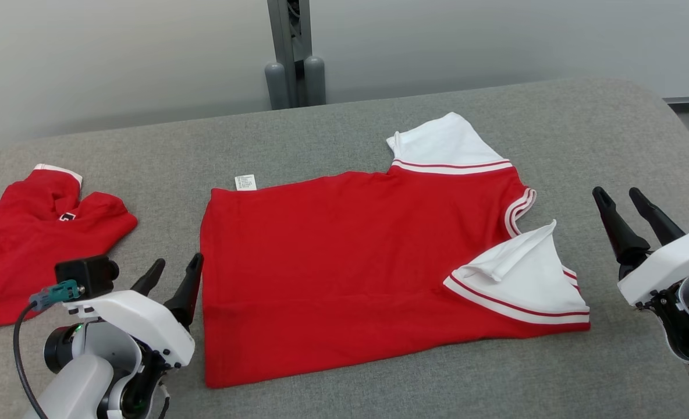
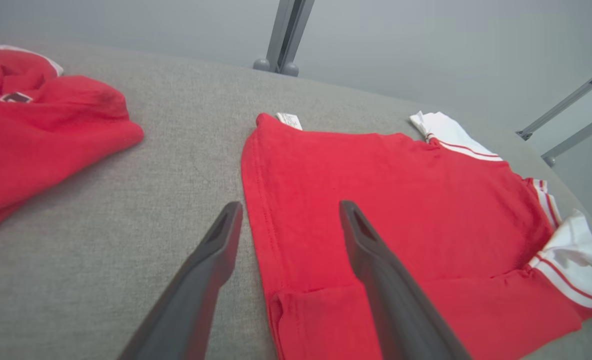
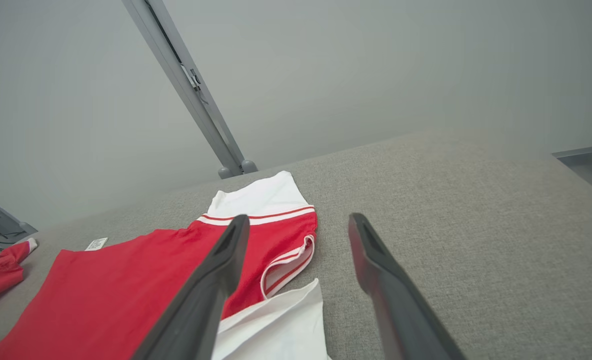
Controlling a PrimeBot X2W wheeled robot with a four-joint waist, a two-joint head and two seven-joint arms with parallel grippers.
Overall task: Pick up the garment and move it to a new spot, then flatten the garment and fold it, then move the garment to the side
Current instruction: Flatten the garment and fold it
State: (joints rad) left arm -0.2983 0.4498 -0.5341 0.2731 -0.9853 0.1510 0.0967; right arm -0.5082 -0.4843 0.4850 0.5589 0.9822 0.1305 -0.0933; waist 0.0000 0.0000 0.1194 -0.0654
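Left fingers [image 1: 186, 291] gape beside the garment [image 1: 344, 267], stretched left-right, collar [image 1: 520, 210] rightward.

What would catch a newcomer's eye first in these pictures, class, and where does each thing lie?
A red garment with white sleeves lies spread flat in the middle of the grey table. A second red garment sits crumpled at the table's left edge. The left gripper is open by the flat garment's left end, and the right gripper is open beyond its sleeves.
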